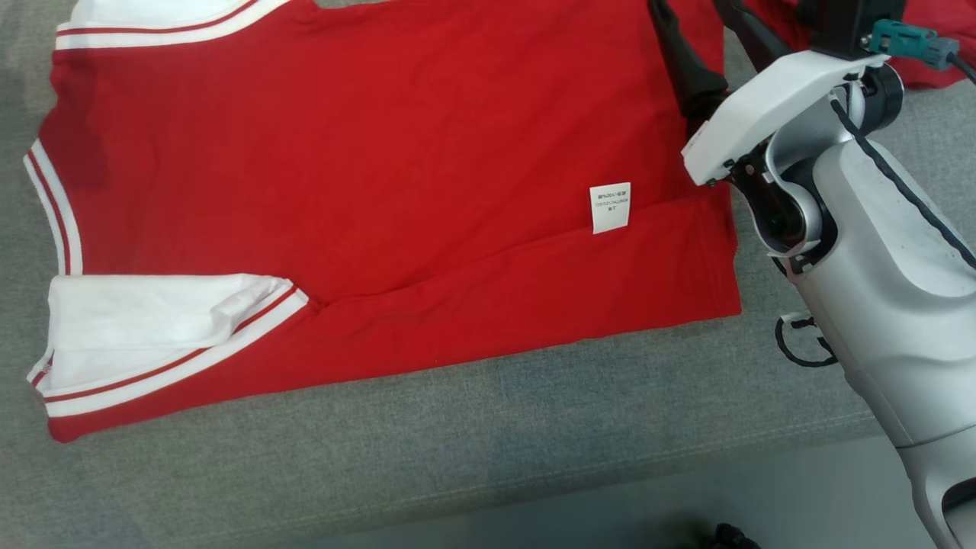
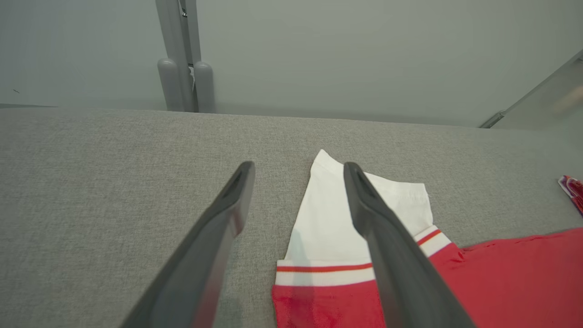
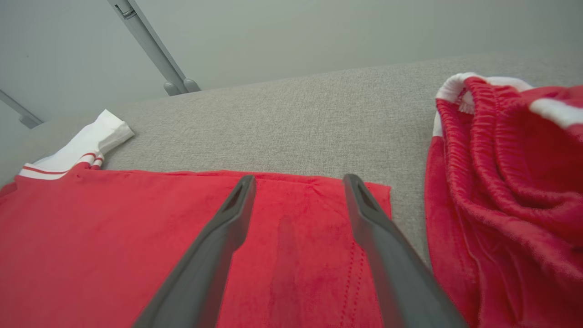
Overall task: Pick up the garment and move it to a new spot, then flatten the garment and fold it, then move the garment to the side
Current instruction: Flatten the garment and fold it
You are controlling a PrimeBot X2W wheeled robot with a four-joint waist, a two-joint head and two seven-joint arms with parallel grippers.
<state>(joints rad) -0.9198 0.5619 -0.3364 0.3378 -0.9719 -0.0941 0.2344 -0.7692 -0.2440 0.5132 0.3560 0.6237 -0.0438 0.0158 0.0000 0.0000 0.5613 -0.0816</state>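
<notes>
Red garment (image 1: 343, 152) lies flat — left gripper (image 2: 298, 165) above its white sleeve (image 2: 328, 218), right gripper (image 3: 298, 177) above its hem (image 3: 382, 200) — both spread, empty.

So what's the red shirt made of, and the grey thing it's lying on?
The red shirt looks like soft knit cloth, maybe cotton: matte, limp, gently creased, with stitched hems. The grey surface looks like coarse woven fabric, perhaps over padding: matte, with a speckled weave and a sewn seam near its front edge.
</notes>
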